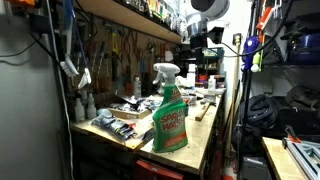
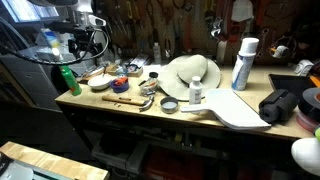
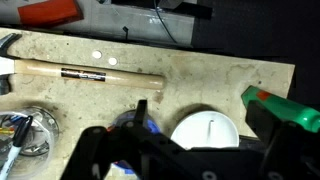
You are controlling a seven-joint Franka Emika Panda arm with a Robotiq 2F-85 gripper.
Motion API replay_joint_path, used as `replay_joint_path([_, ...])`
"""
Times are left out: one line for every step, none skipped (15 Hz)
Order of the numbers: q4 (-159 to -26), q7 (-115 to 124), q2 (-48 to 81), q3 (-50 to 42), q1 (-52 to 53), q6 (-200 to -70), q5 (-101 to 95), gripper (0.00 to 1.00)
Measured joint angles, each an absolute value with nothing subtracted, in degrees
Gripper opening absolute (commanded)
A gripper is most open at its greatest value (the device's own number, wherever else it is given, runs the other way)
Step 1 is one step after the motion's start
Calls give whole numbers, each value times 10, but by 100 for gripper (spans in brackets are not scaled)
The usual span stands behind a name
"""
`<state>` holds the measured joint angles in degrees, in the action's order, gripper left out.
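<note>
claw spread above white bowl; green bottle, wooden handle nearby

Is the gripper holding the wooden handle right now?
No, the wooden handle lies flat on the workbench, apart from the open gripper.

White bowl partly behind jaws.
</note>
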<state>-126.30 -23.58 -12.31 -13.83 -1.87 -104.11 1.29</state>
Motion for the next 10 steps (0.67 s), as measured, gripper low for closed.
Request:
replay_joint_path([-1263,-236,-123,-138,-19,-1041,13,100])
replay_joint_path([-1263,-236,-123,-138,-19,-1041,13,100])
replay_joint_path([-1263,-236,-123,-138,-19,-1041,13,100])
replay_joint_path([-1263,-236,-123,-138,-19,-1041,13,100])
replay_joint_path([-1263,-236,-123,-138,-19,-1041,13,100])
replay_joint_path([-1263,-236,-123,-138,-19,-1041,13,100])
replay_joint_path([-1263,-236,-123,-138,-19,-1041,13,100])
replay_joint_path([-1263,-233,-122,-137,-21,-1045,13,100])
replay_joint_path([-1262,-221,-120,-136,-26,-1057,13,100])
replay_joint_path([-1260,-207,-115,-137,-35,-1078,15,100])
